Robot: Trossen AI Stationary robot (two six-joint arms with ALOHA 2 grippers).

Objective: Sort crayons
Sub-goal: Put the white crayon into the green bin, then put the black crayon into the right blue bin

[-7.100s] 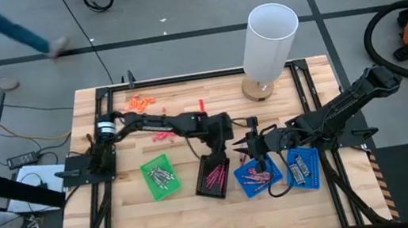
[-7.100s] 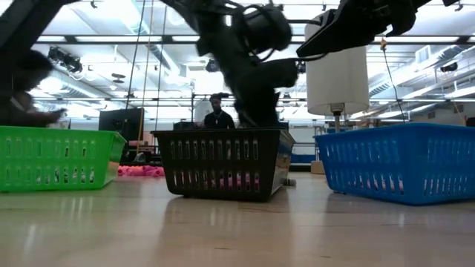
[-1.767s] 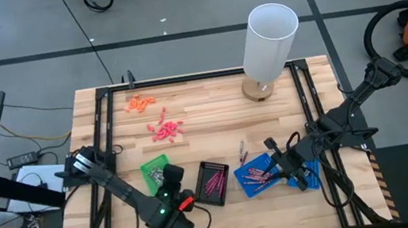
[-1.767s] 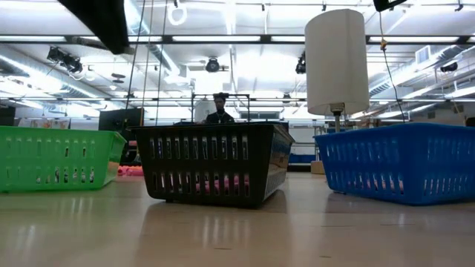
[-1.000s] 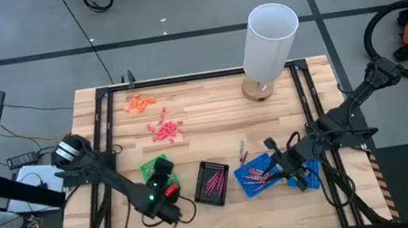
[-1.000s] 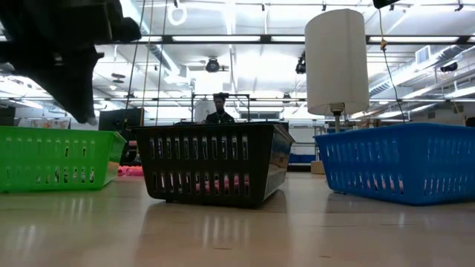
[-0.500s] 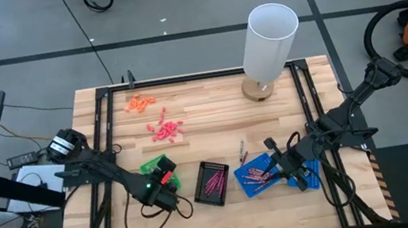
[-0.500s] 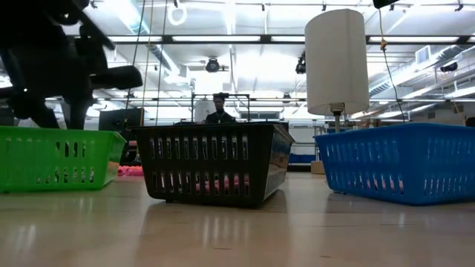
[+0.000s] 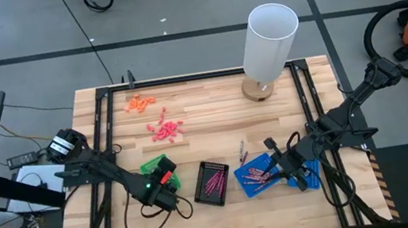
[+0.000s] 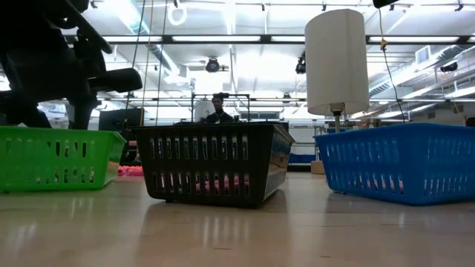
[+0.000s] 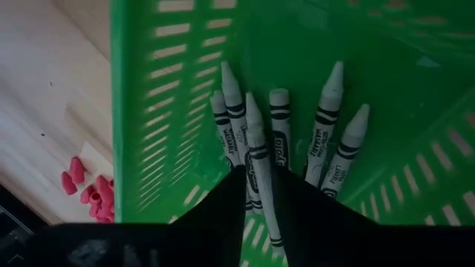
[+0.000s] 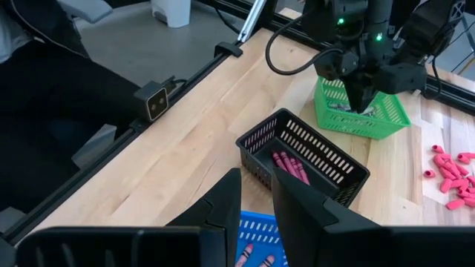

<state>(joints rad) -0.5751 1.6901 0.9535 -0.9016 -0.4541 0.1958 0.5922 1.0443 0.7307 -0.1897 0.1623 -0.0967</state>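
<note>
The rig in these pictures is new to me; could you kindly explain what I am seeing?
It is a robot with two dark arms at a wooden table, sorting crayons into trays. One camera looks straight down, one sits at table height, and one rides on each wrist. The left end effector is down in the green tray, part open just above the grey crayons. The right end effector waits open above the blue trays. Between them a black tray holds pink crayons. Farther back lie small red bits, orange bits and a tall white cylinder.
</note>
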